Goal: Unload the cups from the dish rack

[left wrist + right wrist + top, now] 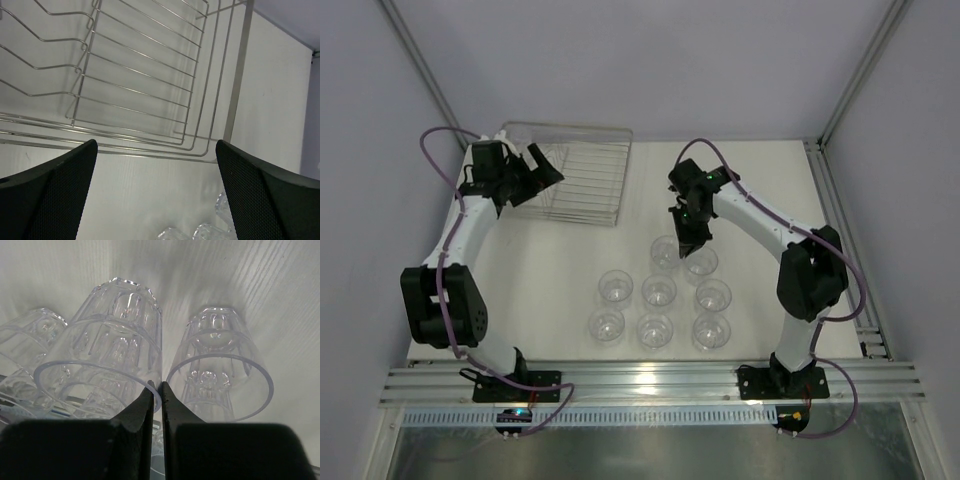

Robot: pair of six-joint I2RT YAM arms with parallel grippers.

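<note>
The dish rack (570, 172) stands at the back left, with no cup showing in it; its bars fill the left wrist view (140, 80). Several clear cups (659, 291) stand upright in rows on the table's middle. My left gripper (538, 166) is open and empty at the rack's left side, fingertips (60, 185) wide apart. My right gripper (689, 238) is shut on the rim of the back-row cup (666, 251), its wall pinched between the fingers (145, 410). That cup (100, 365) sits left of a neighbouring cup (220, 375).
A metal frame post (855, 75) rises at the back right, and another (420, 60) at the back left. An aluminium rail (650, 382) runs along the near edge. Cups show at the bottom of the left wrist view (200, 232).
</note>
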